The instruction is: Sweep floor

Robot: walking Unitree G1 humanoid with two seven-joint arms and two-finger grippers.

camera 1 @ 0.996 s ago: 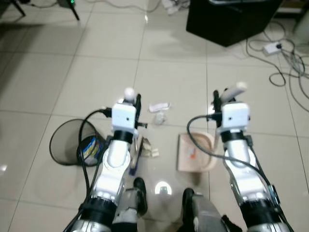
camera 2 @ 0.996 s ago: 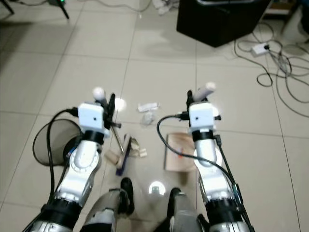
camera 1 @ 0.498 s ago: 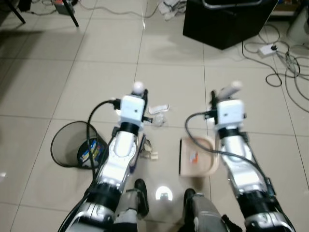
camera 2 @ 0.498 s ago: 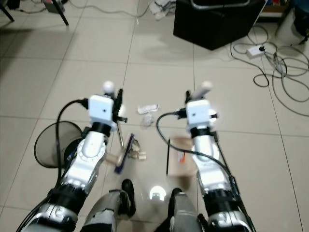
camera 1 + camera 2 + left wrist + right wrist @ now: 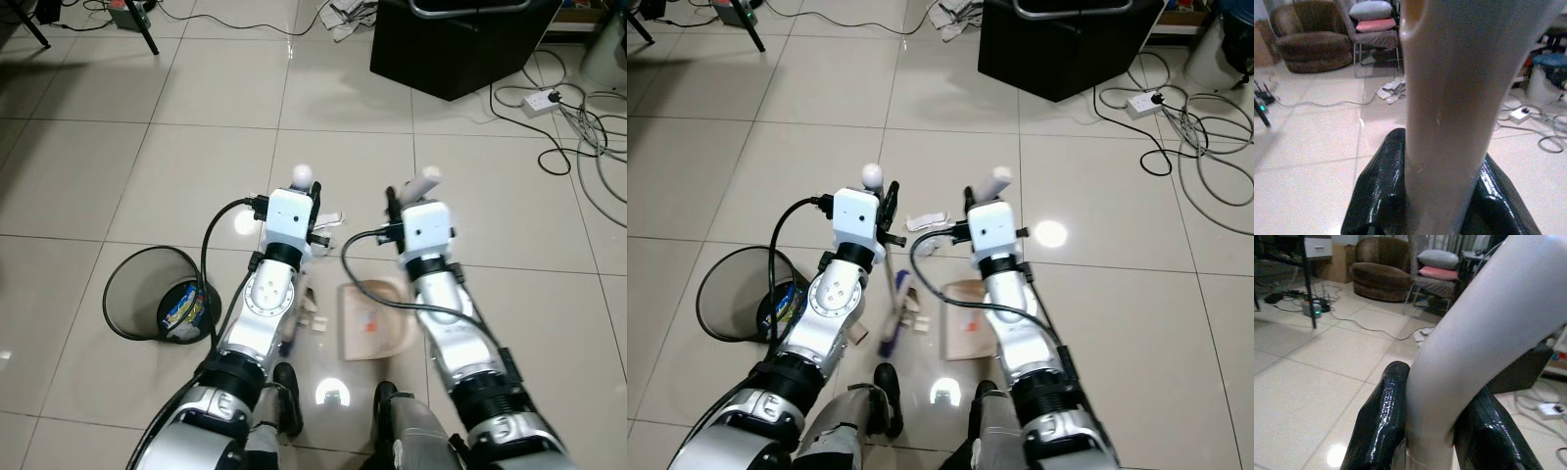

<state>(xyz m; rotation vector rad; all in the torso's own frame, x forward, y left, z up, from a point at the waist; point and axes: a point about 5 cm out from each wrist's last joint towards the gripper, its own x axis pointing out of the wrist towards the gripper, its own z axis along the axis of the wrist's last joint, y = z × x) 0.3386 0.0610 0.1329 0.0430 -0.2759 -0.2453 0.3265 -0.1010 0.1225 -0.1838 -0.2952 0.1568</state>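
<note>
The robot stands over a tiled floor (image 5: 1097, 323) with a tool in each arm. Its left hand (image 5: 1444, 205) is clamped on the pale handle of a small broom (image 5: 893, 311), the black fingers (image 5: 1376, 196) pressed against the shaft on both sides; the broom slants down so that its dark blue head rests on the floor between the two arms. Its right hand (image 5: 1432, 431) is closed in the same way on the white handle of a dustpan (image 5: 367, 318), which lies flat on the tiles just in front of the robot's feet. Scraps of crumpled paper litter (image 5: 926, 222) lie a little ahead of both tools, and a few smaller bits (image 5: 315, 319) sit right beside the broom head, near the pan's edge. A black mesh wastebasket (image 5: 147, 292) stands to the robot's left, with something already inside. The step in hand looks like gathering: the next move probably calls for drawing the broom head across the scraps toward the pan's open lip while the right arm holds the pan firm against the floor, then tipping it into the wastebasket.
</note>
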